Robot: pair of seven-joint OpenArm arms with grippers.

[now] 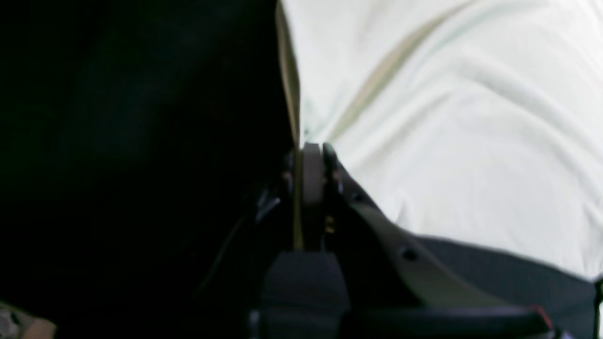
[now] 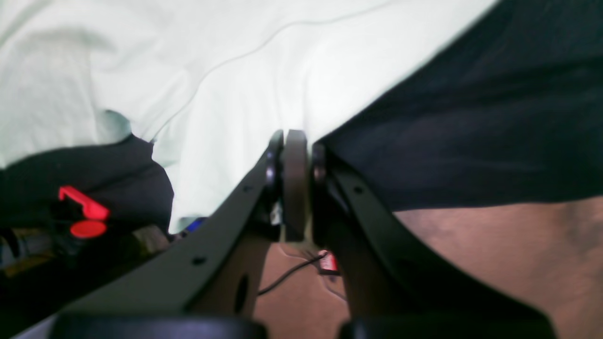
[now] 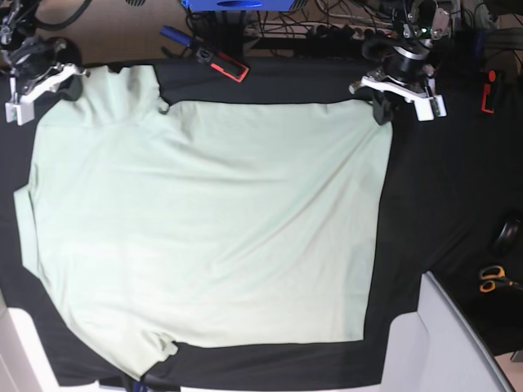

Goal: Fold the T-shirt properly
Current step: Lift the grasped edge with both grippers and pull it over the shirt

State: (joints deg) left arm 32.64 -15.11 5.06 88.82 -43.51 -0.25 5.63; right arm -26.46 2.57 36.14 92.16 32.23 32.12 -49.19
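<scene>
Both sets of fingers, left and right, are pinched closed on the T-shirt's far edge, seemingly starting the first fold, so lifting together comes next

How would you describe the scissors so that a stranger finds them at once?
Start at the big pale green T-shirt on the black tablecloth. Go past its edge to the cloth's right side in the base view. The scissors lie there, alone with orange handles.
</scene>
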